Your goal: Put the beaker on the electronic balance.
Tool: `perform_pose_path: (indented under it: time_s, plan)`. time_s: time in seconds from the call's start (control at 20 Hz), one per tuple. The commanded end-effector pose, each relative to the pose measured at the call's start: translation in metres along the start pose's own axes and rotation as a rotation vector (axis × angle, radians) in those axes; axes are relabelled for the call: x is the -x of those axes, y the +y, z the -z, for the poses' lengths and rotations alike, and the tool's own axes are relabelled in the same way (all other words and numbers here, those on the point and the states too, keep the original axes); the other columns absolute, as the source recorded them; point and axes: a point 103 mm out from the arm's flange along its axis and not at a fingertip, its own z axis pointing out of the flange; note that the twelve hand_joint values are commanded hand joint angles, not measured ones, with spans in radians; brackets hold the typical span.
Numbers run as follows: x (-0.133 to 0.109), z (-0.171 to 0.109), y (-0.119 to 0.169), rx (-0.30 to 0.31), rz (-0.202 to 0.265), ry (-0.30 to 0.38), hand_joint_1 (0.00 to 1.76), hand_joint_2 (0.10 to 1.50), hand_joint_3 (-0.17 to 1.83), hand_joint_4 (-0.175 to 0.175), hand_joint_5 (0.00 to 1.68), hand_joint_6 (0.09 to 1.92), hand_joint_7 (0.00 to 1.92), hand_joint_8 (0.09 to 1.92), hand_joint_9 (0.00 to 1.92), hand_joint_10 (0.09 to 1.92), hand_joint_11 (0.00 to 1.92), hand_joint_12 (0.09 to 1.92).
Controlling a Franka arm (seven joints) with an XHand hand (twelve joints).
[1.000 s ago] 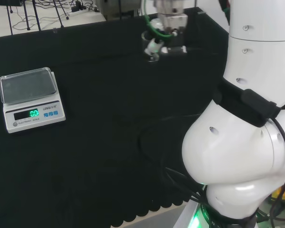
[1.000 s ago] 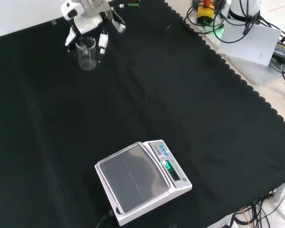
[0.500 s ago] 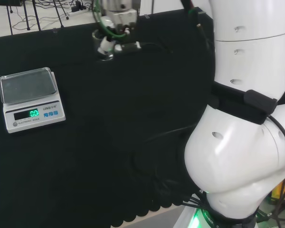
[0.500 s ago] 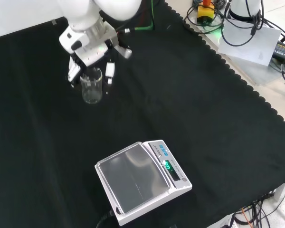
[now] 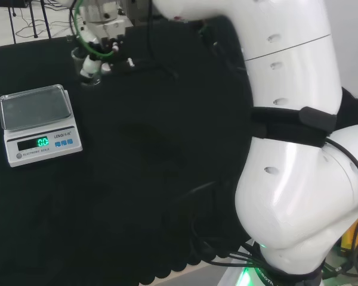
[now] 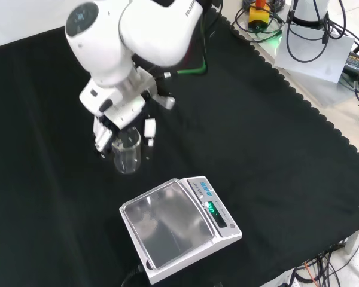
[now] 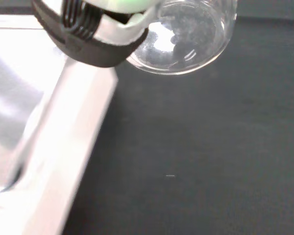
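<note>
Now mid-carry: black and white hand [image 6: 122, 122] curled round clear glass beaker [image 6: 127, 150] (upright), beside white electronic balance [image 6: 179, 227]; next, over pan, then lower.

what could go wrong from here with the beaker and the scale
1. The clear glass beaker hangs in the black and white hand, short of the white electronic balance; if it travels too low, its base could strike the raised edge of the pan.
2. The fingers grip around the middle, but the beaker might tilt or slip in transit.
3. Released off-centre, it could tip off the pan.
</note>
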Motion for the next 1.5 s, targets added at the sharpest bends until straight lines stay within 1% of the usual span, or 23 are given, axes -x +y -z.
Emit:
perform_pose_path:
  time_s: [0.05, 0.3, 0.7, 1.0, 1.1, 1.15, 1.3, 1.35, 1.5]
  plan:
    - [-0.079, -0.019, 0.006, -0.056, 0.109, -0.012, 1.03, 1.22, 0.06, -0.071, 0.73, 1.40, 0.67, 1.38, 0.92, 1.23, 0.90, 1.25]
    - [-0.101, -0.027, 0.006, -0.070, 0.143, -0.010, 1.03, 1.22, 0.06, -0.076, 0.74, 1.39, 0.68, 1.38, 0.93, 1.23, 0.90, 1.25]
    - [-0.121, -0.037, 0.009, -0.089, 0.175, -0.010, 1.04, 1.22, 0.05, -0.080, 0.74, 1.38, 0.68, 1.38, 0.94, 1.23, 0.90, 1.25]
    - [-0.127, -0.048, 0.016, -0.106, 0.183, -0.002, 1.04, 1.22, 0.05, -0.081, 0.74, 1.38, 0.68, 1.38, 0.94, 1.22, 0.90, 1.25]
    - [-0.118, -0.045, 0.010, -0.109, 0.185, 0.019, 1.04, 1.22, 0.05, -0.081, 0.74, 1.38, 0.68, 1.38, 0.94, 1.22, 0.90, 1.25]
    - [-0.117, -0.046, 0.009, -0.113, 0.185, 0.018, 1.04, 1.22, 0.05, -0.081, 0.74, 1.38, 0.68, 1.38, 0.94, 1.22, 0.90, 1.25]
    - [-0.122, -0.047, 0.016, -0.122, 0.177, 0.000, 1.04, 1.21, 0.05, -0.071, 0.75, 1.37, 0.68, 1.37, 0.94, 1.21, 0.90, 1.24]
    - [-0.122, -0.049, 0.016, -0.113, 0.177, 0.003, 1.03, 1.21, 0.05, -0.063, 0.75, 1.37, 0.68, 1.36, 0.94, 1.20, 0.90, 1.24]
    - [-0.124, -0.049, 0.016, -0.117, 0.178, 0.003, 1.07, 1.12, 0.01, -0.047, 0.57, 1.35, 0.67, 1.31, 0.94, 1.16, 0.90, 1.24]
